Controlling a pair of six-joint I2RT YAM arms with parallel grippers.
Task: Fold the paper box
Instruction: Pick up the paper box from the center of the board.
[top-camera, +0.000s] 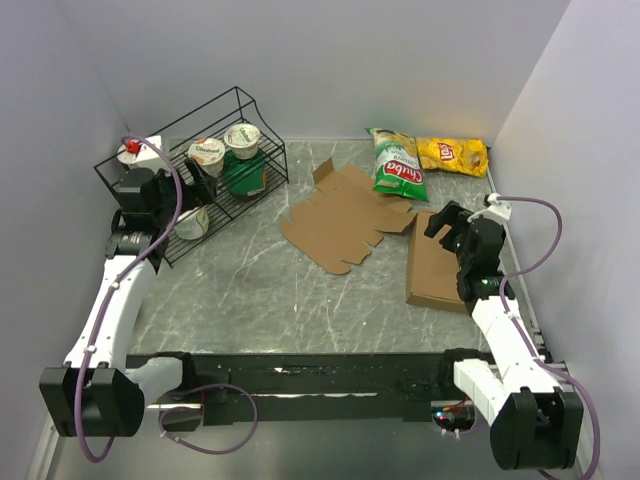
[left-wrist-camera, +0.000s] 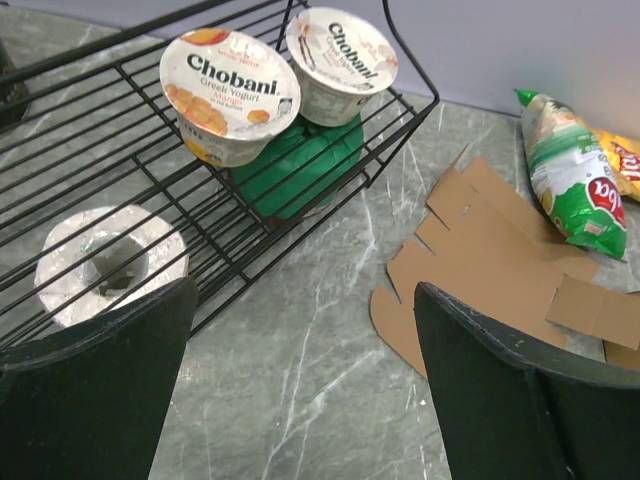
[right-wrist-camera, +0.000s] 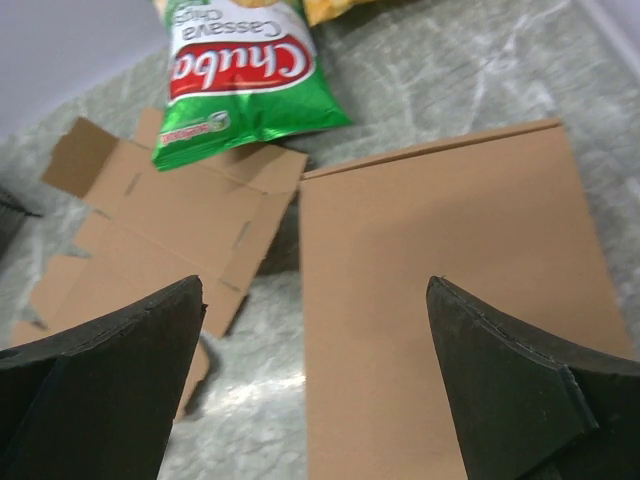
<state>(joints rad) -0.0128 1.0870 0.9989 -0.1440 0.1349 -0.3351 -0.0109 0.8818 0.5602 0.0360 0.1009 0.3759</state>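
We see the flat brown kraft die-cut paper box (top-camera: 340, 218) lying unfolded mid-table, between the black wire rack (top-camera: 215, 190) and the plain brown cardboard slab (top-camera: 432, 272). Its far edge is overlapped by the green snack bag (top-camera: 397, 165). Our left gripper (left-wrist-camera: 305, 300) hovers beside the rack, fingers spread and empty. Our right gripper (right-wrist-camera: 315, 290) hangs over the slab, also spread, holding nothing. Folding has not begun, we judge. To start well, we should reach the blank's near flap, draw it clear of the bag, then pin the base panel with one gripper while the other lifts along a crease.
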